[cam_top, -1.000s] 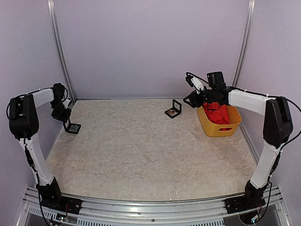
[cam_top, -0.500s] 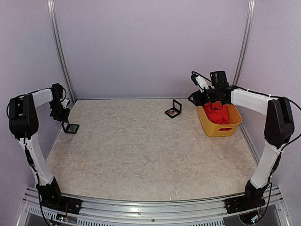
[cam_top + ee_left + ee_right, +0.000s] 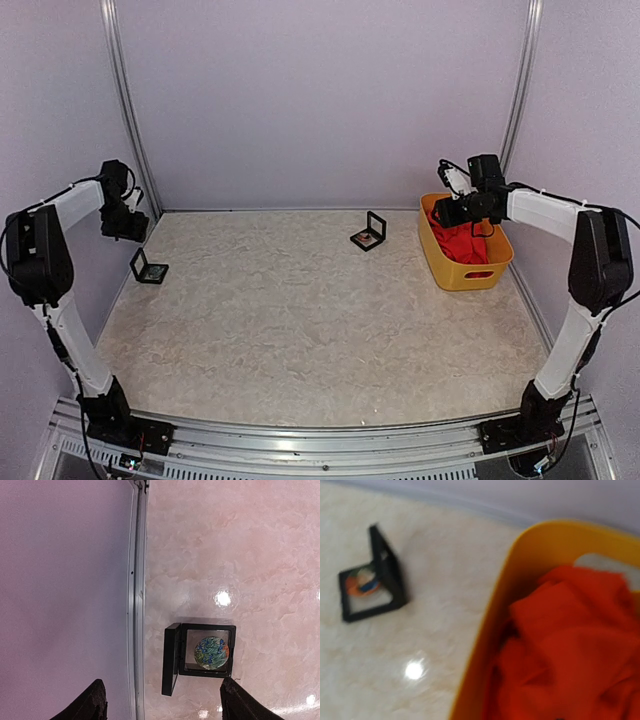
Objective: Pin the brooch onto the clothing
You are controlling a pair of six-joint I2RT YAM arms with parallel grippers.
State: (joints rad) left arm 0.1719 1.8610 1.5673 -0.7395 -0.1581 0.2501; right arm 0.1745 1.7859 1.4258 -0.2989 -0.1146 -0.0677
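Top external: red shirt, soft and crumpled, inside yellow plastic basket at 2 o'clock. Right gripper over the basket's far rim; whether its jaws are apart or together cannot be told. Black square hinged case at 9 o'clock, lid raised, holds round blue-green brooch. Left gripper above it, fingers spread wide, holding nothing. Second case at 12 o'clock on mottled stone-look table.

Surface: pale, marbled, smooth, glossy under lamp glare; rail: bare metal. Shirt: red cloth, soft, matt, creased; basket: smooth yellow plastic. Box: matt black frame, clear window; brooch: glossy.
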